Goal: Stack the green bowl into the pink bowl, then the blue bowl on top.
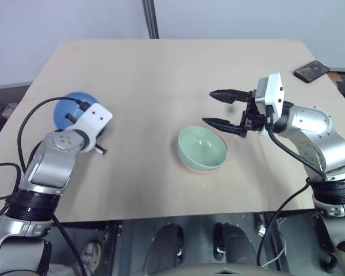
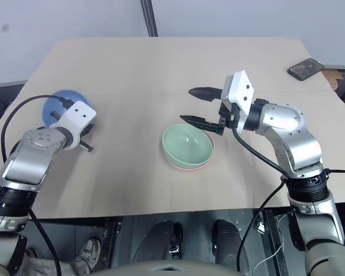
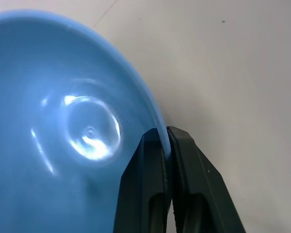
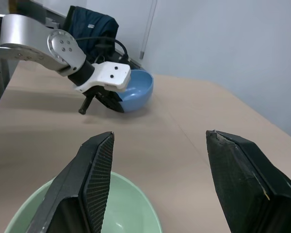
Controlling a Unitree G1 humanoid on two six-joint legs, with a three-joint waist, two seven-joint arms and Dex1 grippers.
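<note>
Pinching blue bowl [image 3: 63, 121] rim with left pincer [image 3: 166, 138], my 9 o'clock; rigid, light, slick, I judge. Right pincer [image 1: 225, 108] open, empty.

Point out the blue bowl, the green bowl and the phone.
blue bowl [image 3: 63, 121]: left wrist view, inner floor.
green bowl [image 1: 202, 146]: left eye view, inside bottom.
phone [image 1: 311, 71]: left eye view, middle of screen.

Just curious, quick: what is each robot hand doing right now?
Left gripper: shut on the blue bowl rim.
Right gripper: open, holding nothing, beside the green bowl.
</note>
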